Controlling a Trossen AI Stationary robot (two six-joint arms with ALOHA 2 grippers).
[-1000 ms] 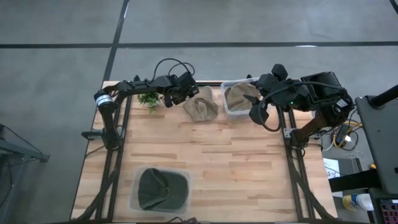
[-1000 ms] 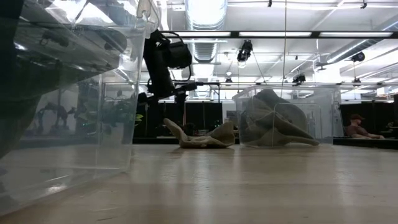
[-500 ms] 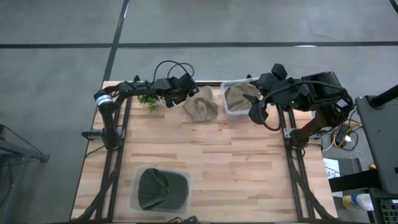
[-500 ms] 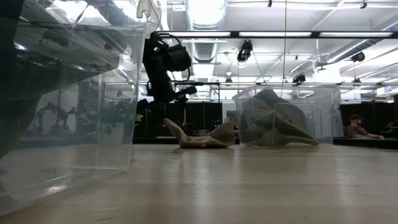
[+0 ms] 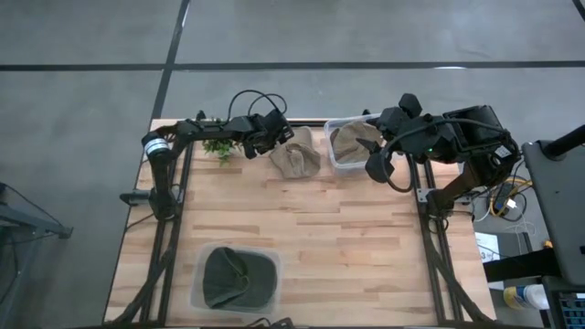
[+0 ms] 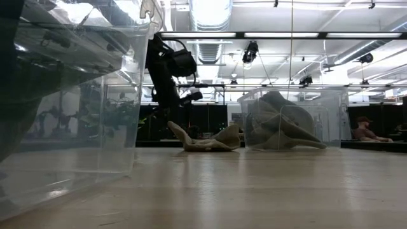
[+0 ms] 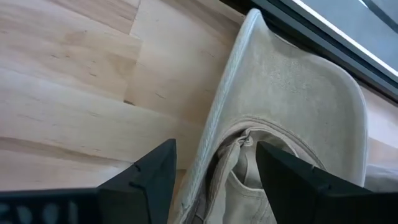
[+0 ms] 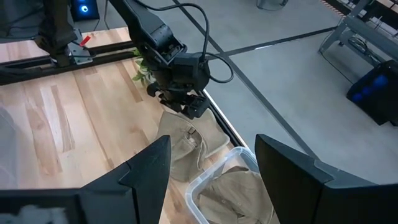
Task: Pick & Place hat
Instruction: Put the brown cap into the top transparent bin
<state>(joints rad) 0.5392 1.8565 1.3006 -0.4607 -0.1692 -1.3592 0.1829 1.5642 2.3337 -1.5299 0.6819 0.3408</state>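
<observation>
Four views: one from high above, one low at table level, and one from each wrist.

High view, table: a pale wooden tabletop [image 5: 302, 228] with one dark arm at each far corner.

High view, hat: a tan hat [image 5: 294, 157] lies crumpled on the wood by the far edge, near its middle, just beside a clear bin [image 5: 329, 153] that holds a second tan hat.

High view, left gripper: the left gripper [image 5: 271, 137] hovers at the hat's edge on the left arm's side, with a small green plant [image 5: 218, 146] beyond it toward the far left corner.

High view, right gripper: the right gripper [image 5: 375, 169] waits over the far right corner, by the clear bin.

High view, near edge: another clear bin [image 5: 198, 283] at the near left holds a dark green hat [image 5: 230, 277].

Low view: the tan hat [image 6: 205, 141] lies flat and floppy, and the left arm comes down just beside it; contact cannot be judged.

Left wrist view: both dark fingers [image 7: 152, 174] are spread apart, with the tan hat [image 7: 292, 106] and its brim fold directly ahead between them; nothing is held.

Right wrist view: the fingers [image 8: 149, 165] stand wide apart and empty, looking across at the left gripper [image 8: 186, 102] above the tan hat [image 8: 180, 149].

Step in hand: likely the approach for the pick.

Doing it well: lower until one finger slides under the raised brim fold and the other sits above it, then close on that doubled cloth, not on a single loose layer that may slip.

Risk: limp fabric may drag across the wood and bunch against the bin.
</observation>
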